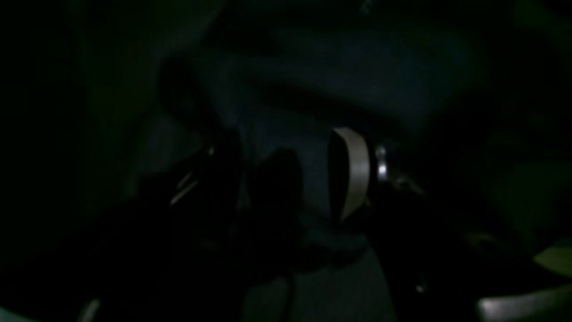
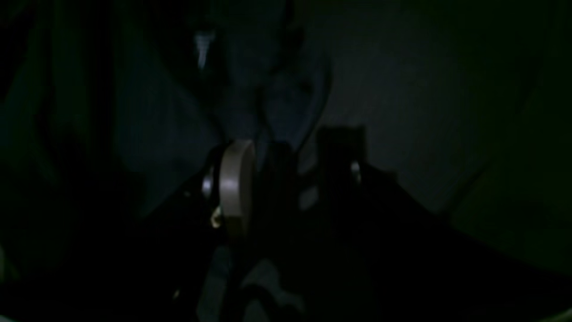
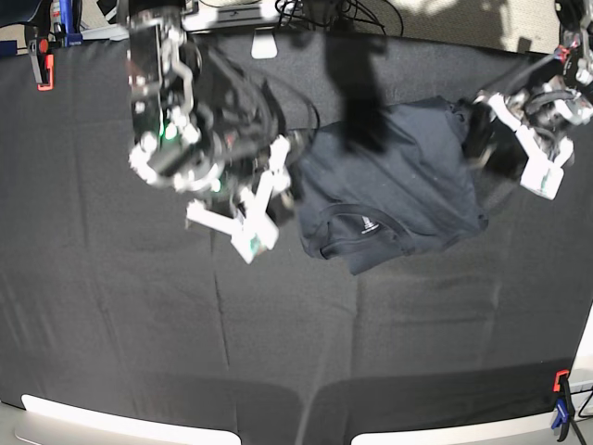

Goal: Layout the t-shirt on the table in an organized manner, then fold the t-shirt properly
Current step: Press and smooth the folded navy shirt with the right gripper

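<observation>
The dark navy t-shirt [image 3: 389, 181] lies loosely spread right of the table's [image 3: 139, 324] middle. Its round neck and small white label [image 3: 368, 225] face the near edge. My right gripper [image 3: 271, 197] sits at the shirt's left edge with its jaws apart. My left gripper [image 3: 500, 146] sits at the shirt's right edge, also with jaws apart. Both wrist views are very dark. In the left wrist view the gripper [image 1: 290, 179] has a pale pad [image 1: 355, 170], with navy cloth [image 1: 357, 76] beyond it. In the right wrist view the gripper [image 2: 288, 170] hovers over the shirt's edge [image 2: 268, 89].
A red clamp [image 3: 42, 63] holds the far left corner. A blue and red clamp [image 3: 561, 408] holds the near right corner. Cables [image 3: 334, 14] and a white object [image 3: 264, 42] lie along the far edge. The pale table edge [image 3: 111, 422] runs along the near side.
</observation>
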`<control>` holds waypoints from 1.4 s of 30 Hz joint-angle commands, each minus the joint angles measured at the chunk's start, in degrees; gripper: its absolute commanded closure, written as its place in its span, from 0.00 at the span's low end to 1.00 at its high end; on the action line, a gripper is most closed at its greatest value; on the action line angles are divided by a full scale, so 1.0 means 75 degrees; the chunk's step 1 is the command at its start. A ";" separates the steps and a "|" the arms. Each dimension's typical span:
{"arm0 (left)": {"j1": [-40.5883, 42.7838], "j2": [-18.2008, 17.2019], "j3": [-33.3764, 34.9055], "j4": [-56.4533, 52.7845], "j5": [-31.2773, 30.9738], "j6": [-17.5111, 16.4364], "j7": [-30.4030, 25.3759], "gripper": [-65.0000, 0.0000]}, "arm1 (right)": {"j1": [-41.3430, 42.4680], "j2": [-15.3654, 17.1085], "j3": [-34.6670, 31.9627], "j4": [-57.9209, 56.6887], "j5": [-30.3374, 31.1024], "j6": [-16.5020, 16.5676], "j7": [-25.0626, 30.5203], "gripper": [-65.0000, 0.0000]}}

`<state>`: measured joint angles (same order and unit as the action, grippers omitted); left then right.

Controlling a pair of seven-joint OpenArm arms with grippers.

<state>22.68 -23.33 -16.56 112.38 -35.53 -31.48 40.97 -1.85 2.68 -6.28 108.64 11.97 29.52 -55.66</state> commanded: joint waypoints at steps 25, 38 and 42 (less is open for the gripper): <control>0.0154 0.0560 -0.0032 -0.2632 0.0731 -0.0953 0.0227 0.55 | 0.3133 -0.1084 -0.0023 -0.5117 0.0420 -0.0140 -0.0085 0.62; 0.0268 0.0560 -0.0032 -0.2632 0.0726 -0.0956 0.0589 0.55 | 0.4406 -0.1183 -0.0020 -0.7087 -0.0417 -0.0143 0.1953 0.62; 0.0527 0.0501 -0.0032 -0.2632 0.0731 -0.1070 0.0592 0.55 | 0.4721 -0.1180 -0.0020 -0.7603 -0.0647 -0.0143 0.2623 0.62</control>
<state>25.63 -18.81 -16.51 92.51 -32.64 -40.01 42.19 31.24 -5.89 -6.44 50.65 6.61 28.25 -38.13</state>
